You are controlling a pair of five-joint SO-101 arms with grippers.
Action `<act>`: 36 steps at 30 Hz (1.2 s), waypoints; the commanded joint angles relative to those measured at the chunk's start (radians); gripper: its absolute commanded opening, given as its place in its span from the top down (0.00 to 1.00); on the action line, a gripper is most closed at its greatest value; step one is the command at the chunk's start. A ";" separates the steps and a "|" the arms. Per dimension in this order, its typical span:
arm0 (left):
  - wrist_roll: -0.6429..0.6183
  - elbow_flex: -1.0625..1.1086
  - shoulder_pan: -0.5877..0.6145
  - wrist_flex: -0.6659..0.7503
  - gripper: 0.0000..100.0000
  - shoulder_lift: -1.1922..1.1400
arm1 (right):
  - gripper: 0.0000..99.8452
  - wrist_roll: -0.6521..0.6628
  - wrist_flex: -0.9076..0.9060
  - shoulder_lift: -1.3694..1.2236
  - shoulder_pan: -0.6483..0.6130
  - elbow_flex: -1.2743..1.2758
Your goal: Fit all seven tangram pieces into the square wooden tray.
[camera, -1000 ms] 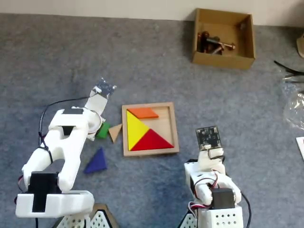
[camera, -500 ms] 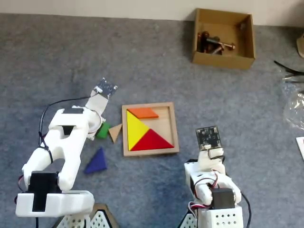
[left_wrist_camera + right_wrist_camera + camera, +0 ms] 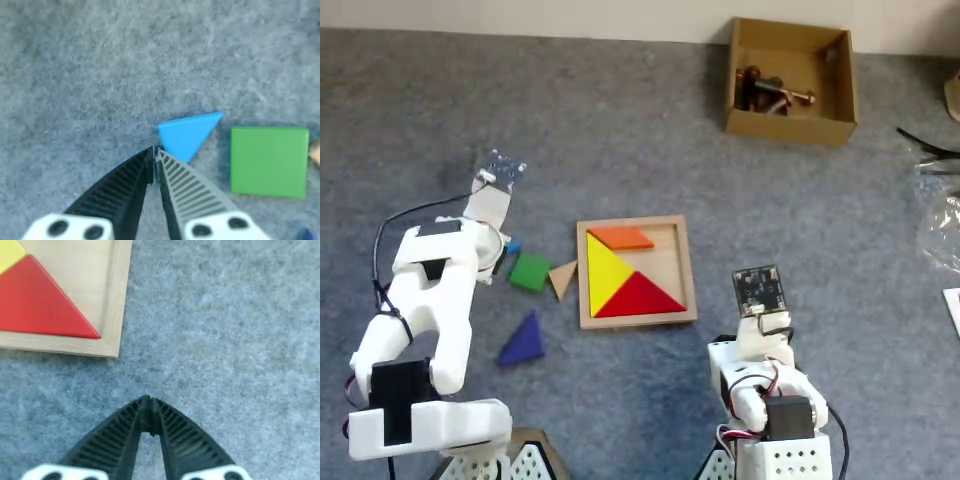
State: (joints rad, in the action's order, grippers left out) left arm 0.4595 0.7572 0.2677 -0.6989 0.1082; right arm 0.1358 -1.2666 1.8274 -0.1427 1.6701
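Observation:
The square wooden tray (image 3: 635, 318) lies mid-table and holds an orange piece (image 3: 621, 238), a yellow triangle (image 3: 604, 274) and a red triangle (image 3: 642, 296). Left of it on the carpet lie a tan triangle (image 3: 562, 277), a green square (image 3: 530, 272), a light blue triangle (image 3: 512, 248) and a dark blue triangle (image 3: 524, 340). My left gripper (image 3: 155, 150) is shut, its tips touching the edge of the light blue triangle (image 3: 187, 135), with the green square (image 3: 269, 160) beside it. My right gripper (image 3: 148, 405) is shut over bare carpet, just off the tray's corner (image 3: 112, 347).
A cardboard box (image 3: 790, 82) with small parts stands at the back right. Cables and a plastic bag (image 3: 940, 200) lie at the right edge. Grey carpet covers the table.
The left arm has swung to the left, uncovering the green square and the light blue triangle. The right arm has kept still.

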 commanded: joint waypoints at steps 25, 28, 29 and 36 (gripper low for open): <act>0.443 -0.081 -0.050 0.008 0.84 0.005 | 0.99 -0.008 0.018 0.008 -0.010 0.117; 0.485 -0.079 -0.050 0.008 0.84 0.004 | 0.99 -0.008 0.018 0.008 -0.010 0.117; 0.497 -0.079 -0.050 0.008 0.84 0.004 | 0.99 -0.008 0.018 0.008 -0.010 0.117; 0.537 -0.081 -0.056 0.012 0.84 0.002 | 0.99 -0.008 0.018 0.008 -0.010 0.117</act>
State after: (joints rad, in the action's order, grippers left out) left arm 0.9889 0.7281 0.2386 -0.6989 0.1066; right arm 0.1358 -1.2666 1.8274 -0.1427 1.6701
